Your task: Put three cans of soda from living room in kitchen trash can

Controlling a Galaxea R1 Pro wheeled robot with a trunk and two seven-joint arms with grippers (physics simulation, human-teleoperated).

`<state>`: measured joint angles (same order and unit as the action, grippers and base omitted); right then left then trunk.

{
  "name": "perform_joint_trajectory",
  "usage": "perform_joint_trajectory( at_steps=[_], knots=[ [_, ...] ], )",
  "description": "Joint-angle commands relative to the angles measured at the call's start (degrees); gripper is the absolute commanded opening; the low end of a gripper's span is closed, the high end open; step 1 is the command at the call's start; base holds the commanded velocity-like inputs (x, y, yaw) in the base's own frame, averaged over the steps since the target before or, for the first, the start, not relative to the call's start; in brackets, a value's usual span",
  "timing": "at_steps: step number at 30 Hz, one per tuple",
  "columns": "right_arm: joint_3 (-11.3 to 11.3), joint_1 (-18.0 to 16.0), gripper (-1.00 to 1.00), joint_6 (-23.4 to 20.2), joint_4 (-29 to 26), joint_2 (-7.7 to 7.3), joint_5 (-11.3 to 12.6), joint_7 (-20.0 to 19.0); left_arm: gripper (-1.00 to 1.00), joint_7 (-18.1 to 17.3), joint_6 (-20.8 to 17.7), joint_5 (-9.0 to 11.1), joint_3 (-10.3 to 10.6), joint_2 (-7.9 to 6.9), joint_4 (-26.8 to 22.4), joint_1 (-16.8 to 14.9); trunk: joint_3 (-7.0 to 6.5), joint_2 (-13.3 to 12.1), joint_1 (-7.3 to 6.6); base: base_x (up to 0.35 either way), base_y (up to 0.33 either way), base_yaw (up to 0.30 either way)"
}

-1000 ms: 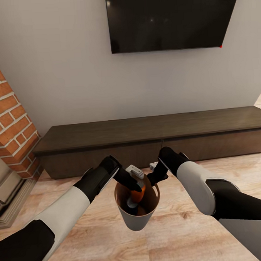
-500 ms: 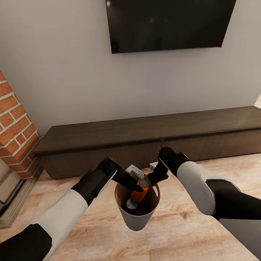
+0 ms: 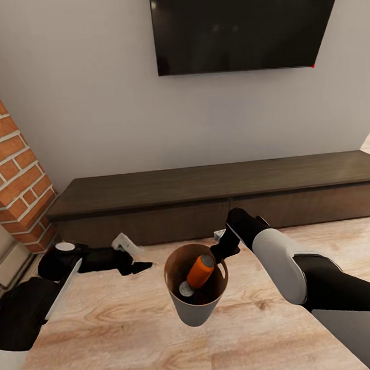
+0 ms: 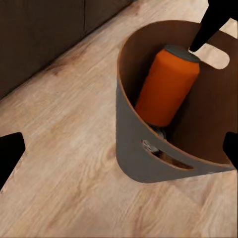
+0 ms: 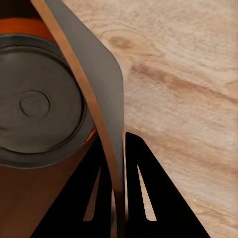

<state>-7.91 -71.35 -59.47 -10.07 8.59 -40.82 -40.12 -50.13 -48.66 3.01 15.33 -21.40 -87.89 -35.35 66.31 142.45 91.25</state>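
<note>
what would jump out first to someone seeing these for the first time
The pale bin held off the wood floor, mid-frame in the head view, with an orange can leaning inside it. The right tool pinches the bin's rim, one finger on each side of the wall. The left tool hangs open off to the left, and behind it all run a long dark cabinet and a black TV.

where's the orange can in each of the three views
Head view: the orange can leans inside the bin, bottom centre.
Left wrist view: the can stands tilted inside the bin, upper right.
Right wrist view: its grey top sits at the left edge.
Shared landmark: the bin's rim, pinched by the right gripper.
</note>
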Motion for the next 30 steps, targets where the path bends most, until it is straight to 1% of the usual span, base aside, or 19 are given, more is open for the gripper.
perform_joint_trajectory(
  at_steps=[1,3,5,6,7,8,9,10,11,12,13,14,18,21,25,30],
  knots=[
    [-0.8,0.0,-1.0,-0.5,0.0,-0.01,1.6,-0.3,1.0,0.0,1.5,-0.2,-1.5,0.04,0.1,1.1,-0.01,0.0,-0.01,0.0,0.0,0.0],
    [-0.8,0.0,-1.0,-0.5,-0.1,-0.05,1.6,-0.2,1.0,0.8,5.4,-0.7,-4.3,0.16,0.5,3.6,-0.01,0.0,-0.01,0.0,0.0,0.0],
    [-0.8,0.2,-1.0,-0.5,-0.2,-0.14,1.6,0.6,1.0,3.9,12.9,-1.3,-9.7,0.36,2.5,8.4,-0.01,0.0,-0.01,0.0,0.0,0.0],
    [-0.8,0.3,-1.0,-0.5,-0.2,-0.16,1.6,0.9,1.0,4.8,14.4,-1.4,-11.2,0.4,3.6,9.3,-0.01,0.0,-0.01,0.0,0.0,0.0],
    [-0.9,0.7,-1.0,-0.5,-0.3,-0.2,1.5,1.6,1.0,6.6,17.1,-1.6,-13.8,0.48,6.4,10.5,-0.01,0.0,-0.01,0.0,0.0,0.0],
    [-0.9,0.8,-1.0,-0.5,-0.4,-0.25,1.5,1.9,1.0,7.5,18.4,-1.6,-14.9,0.52,8.1,11.0,-0.01,0.0,-0.01,0.0,0.0,0.0],
    [-1.0,1.1,-1.0,-0.5,-0.4,-0.32,1.5,2.4,1.0,9.5,20.9,-1.6,-16.6,0.57,11.3,11.6,-0.01,0.0,-0.01,0.0,0.0,0.0],
    [-1.1,1.4,-1.0,-0.5,-0.5,-0.78,1.6,2.6,1.0,11.9,23.8,-1.5,-17.7,0.62,15.1,12.1,-0.01,0.0,-0.01,0.0,0.0,0.0],
    [0.0,1.1,-1.0,-0.4,-0.8,-1.11,0.2,3.1,1.0,11.5,24.1,-1.3,-17.3,0.94,14.5,12.3,0.01,0.0,0.01,-0.042,0.0,0.0],
    [0.6,0.8,-1.0,-0.5,-0.7,-1.27,0.1,3.3,1.0,11.2,24.4,-1.0,-17.0,1.26,14.2,12.3,0.01,0.0,0.01,-0.027,0.0,0.0],
    [0.9,0.4,-1.0,-0.4,-0.7,-1.27,-0.7,3.3,1.0,10.9,24.7,-0.6,-16.7,1.59,14.1,12.3,0.01,0.0,0.01,-0.027,0.0,0.0],
    [1.3,0.1,-1.0,-0.1,-0.7,-1.27,-2.1,3.3,1.0,10.5,25.0,-0.5,-16.4,1.85,14.1,12.3,0.01,0.0,0.01,-0.027,0.0,0.0],
    [3.3,-0.4,-1.0,0.7,-0.7,-1.27,-7.8,3.3,1.0,9.9,26.3,-0.5,-16.4,1.85,14.1,12.3,0.01,0.0,0.01,-0.027,0.0,0.0],
    [4.3,-0.4,-1.0,0.9,-0.7,-1.27,-10.7,3.3,1.0,9.9,26.4,-0.5,-16.4,1.85,14.1,12.3,0.01,0.0,0.01,-0.027,0.0,0.0],
    [5.0,-0.4,-1.0,0.8,-0.7,-1.27,-13.3,3.3,1.0,9.9,26.4,-0.5,-16.4,1.85,14.1,12.3,0.01,0.0,0.01,-0.027,0.0,0.0],
    [5.1,-0.4,-1.0,0.3,-0.7,-1.27,-15.0,3.3,1.0,9.9,26.4,-0.5,-16.4,1.85,14.1,12.3,0.01,0.0,0.01,-0.027,0.0,0.0]
  ],
)
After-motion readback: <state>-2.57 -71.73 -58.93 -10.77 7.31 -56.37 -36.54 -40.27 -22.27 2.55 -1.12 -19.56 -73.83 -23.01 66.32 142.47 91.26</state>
